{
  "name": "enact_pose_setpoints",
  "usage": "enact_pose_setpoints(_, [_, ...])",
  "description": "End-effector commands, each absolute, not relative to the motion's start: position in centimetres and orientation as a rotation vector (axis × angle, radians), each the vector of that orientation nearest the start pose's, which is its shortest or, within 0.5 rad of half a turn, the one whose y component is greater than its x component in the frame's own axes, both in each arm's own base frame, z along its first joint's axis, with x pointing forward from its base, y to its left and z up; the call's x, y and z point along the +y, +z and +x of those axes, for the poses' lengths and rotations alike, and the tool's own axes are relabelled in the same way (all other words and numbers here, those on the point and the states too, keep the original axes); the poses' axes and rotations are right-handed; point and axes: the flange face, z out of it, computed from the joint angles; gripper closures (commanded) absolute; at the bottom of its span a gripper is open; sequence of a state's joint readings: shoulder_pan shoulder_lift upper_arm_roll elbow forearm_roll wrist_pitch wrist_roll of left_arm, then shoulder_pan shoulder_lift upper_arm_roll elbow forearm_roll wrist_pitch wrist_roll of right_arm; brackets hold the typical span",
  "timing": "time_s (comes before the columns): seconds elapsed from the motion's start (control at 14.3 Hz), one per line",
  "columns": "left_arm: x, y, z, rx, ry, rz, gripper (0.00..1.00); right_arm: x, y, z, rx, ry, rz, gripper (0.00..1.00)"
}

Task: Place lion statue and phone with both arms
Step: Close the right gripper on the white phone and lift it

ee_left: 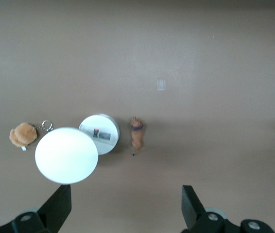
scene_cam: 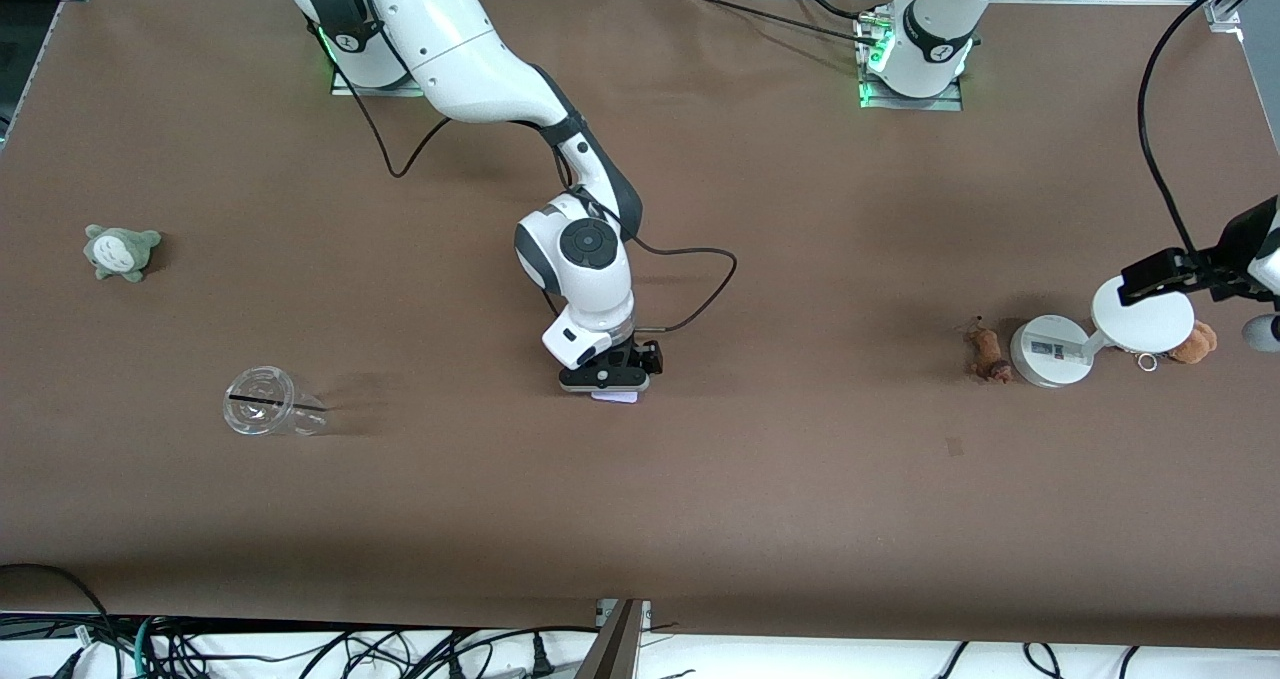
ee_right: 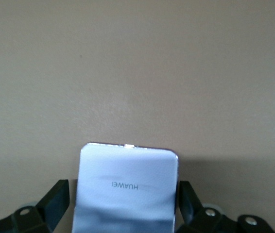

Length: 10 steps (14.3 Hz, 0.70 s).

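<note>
The phone (scene_cam: 617, 396), a pale lavender-white slab, lies flat on the table near its middle. It also shows in the right wrist view (ee_right: 128, 165). My right gripper (scene_cam: 610, 379) is down over it, with its fingers on either side of the phone (ee_right: 123, 194). One finger stands a little apart from the phone's edge. The lion statue (scene_cam: 988, 351) lies on the table toward the left arm's end, beside a white stand. It also shows in the left wrist view (ee_left: 137, 135). My left gripper (scene_cam: 1160, 277) is up in the air over the stand, open wide and empty (ee_left: 125, 194).
The white stand has a round labelled base (scene_cam: 1048, 351) and a round disc top (scene_cam: 1142, 314). A fluffy brown plush with a metal ring (scene_cam: 1195, 342) lies beside it. A grey plush (scene_cam: 122, 250) and an upright clear cup (scene_cam: 268, 401) lie toward the right arm's end.
</note>
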<state>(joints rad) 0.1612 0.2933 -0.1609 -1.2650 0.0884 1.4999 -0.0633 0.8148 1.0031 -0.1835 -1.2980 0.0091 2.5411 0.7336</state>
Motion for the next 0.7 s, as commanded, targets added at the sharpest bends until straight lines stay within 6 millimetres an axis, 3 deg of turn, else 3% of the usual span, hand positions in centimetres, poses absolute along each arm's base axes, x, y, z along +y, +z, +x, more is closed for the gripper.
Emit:
enact_pose_setpoints(0.0, [3.1, 60.5, 62.8, -0.139, 0.09, -3.098, 0.0, 48.4, 15.7, 59.0, 0.0, -0.459, -3.055, 0.0])
enact_pose_setpoints(0.14, [3.4, 63.0, 60.7, -0.165, 0.07, -3.172, 0.0, 48.4, 15.5, 59.0, 0.0, -0.457, -3.056, 0.0])
enact_pose_setpoints(0.35, [2.6, 62.9, 58.3, -0.171, 0.101, -3.173, 0.0, 48.3, 15.1, 58.8, 0.004, -0.45, -3.062, 0.01])
enact_pose_setpoints(0.63, [1.7, 62.8, 57.5, -0.144, 0.101, -3.166, 0.0, 47.8, 16.1, 59.6, -0.016, -0.465, -3.058, 0.36])
